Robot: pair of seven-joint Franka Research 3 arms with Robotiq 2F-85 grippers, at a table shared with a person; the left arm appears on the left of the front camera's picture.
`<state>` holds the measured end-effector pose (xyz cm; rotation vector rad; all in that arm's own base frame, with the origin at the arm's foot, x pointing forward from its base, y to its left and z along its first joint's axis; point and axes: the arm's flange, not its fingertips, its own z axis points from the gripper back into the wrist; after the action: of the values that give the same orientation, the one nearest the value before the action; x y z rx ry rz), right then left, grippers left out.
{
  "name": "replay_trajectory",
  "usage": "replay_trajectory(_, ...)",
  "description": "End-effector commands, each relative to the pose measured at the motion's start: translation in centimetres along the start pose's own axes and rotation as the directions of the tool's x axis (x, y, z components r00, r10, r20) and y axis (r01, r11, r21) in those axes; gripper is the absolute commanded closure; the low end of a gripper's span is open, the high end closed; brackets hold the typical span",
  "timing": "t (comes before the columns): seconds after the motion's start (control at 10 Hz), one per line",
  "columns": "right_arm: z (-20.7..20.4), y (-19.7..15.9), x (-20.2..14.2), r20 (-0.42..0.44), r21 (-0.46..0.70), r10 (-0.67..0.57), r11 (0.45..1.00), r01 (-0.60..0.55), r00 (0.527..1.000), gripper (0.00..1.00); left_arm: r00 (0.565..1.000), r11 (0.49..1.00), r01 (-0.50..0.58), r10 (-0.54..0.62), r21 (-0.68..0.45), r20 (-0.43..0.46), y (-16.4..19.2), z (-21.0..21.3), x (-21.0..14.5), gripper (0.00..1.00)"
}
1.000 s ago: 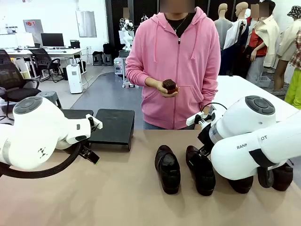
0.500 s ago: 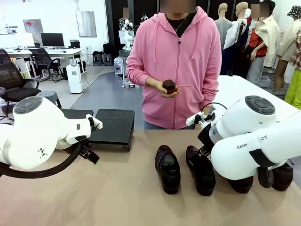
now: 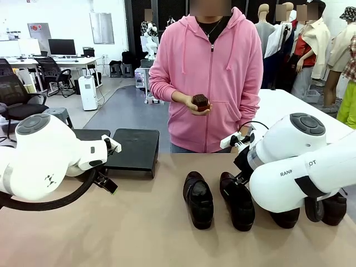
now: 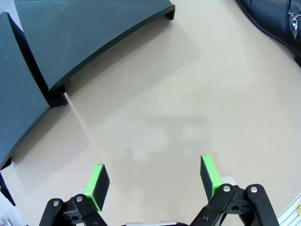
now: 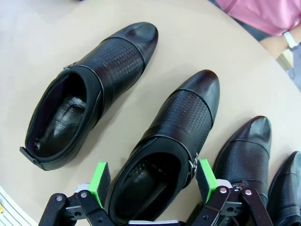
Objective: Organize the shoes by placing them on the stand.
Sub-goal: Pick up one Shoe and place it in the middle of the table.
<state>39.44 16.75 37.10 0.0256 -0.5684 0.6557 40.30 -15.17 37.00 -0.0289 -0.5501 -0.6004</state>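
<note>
Glossy black leather shoes (image 3: 198,199), four with textured vamps and rounded toes, lie on the table (image 3: 139,228) to the right of the matte black stand (image 3: 133,149). The right pincer (image 5: 153,181) stands spread, straddling the heel opening of one. The left pincer (image 4: 153,181) hangs released beside the stand.

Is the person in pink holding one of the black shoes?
No, the person's hand holds a small brown block, while the shoes lie on the table.
</note>
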Motion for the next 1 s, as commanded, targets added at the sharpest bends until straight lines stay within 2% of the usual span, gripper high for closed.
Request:
replay_trajectory(0.0,0.0,0.0,0.0,0.000,0.000,0.000,1.000,0.000,1.000,0.04,1.000,1.000,0.000,0.000,0.000,0.000,0.0,0.0,0.0,0.00)
replay_trajectory(0.1,0.0,0.0,0.0,0.000,0.000,0.000,1.000,0.000,1.000,0.04,1.000,1.000,0.000,0.000,0.000,0.000,0.0,0.0,0.0,0.00)
replay_trajectory(0.2,0.0,0.0,0.0,0.000,0.000,0.000,1.000,0.000,1.000,0.04,0.998,0.998,0.030,-0.033,-0.059,-0.045,-0.2,2.0,0.1,0.00)
replay_trajectory(0.3,3.9,-1.1,0.3,-0.044,0.005,-0.101,0.995,0.101,0.994,0.04,0.994,0.993,-0.059,0.049,-0.106,-0.093,-0.8,5.1,0.2,0.00)
replay_trajectory(0.4,9.3,-2.2,0.2,-0.068,0.032,-0.194,0.980,0.196,0.979,0.04,0.986,0.977,-0.152,0.138,-0.147,-0.098,-1.2,10.0,0.2,0.00)
replay_trajectory(0.5,14.2,-2.8,-0.4,-0.050,0.088,-0.230,0.968,0.234,0.972,0.04,0.992,0.973,-0.102,0.086,-0.209,-0.087,-1.6,14.4,-0.4,0.00)
replay_trajectory(0.7,22.7,-3.5,-3.5,-0.022,0.275,-0.228,0.935,0.226,0.973,0.04,0.988,0.971,-0.145,0.134,-0.190,-0.071,-1.7,20.6,-3.0,0.00)
replay_trajectory(0.9,27.9,-4.5,-8.4,0.049,0.280,-0.290,0.923,0.266,0.956,0.04,0.986,0.956,-0.169,0.166,-0.238,-0.036,-1.0,25.5,-7.3,0.00)
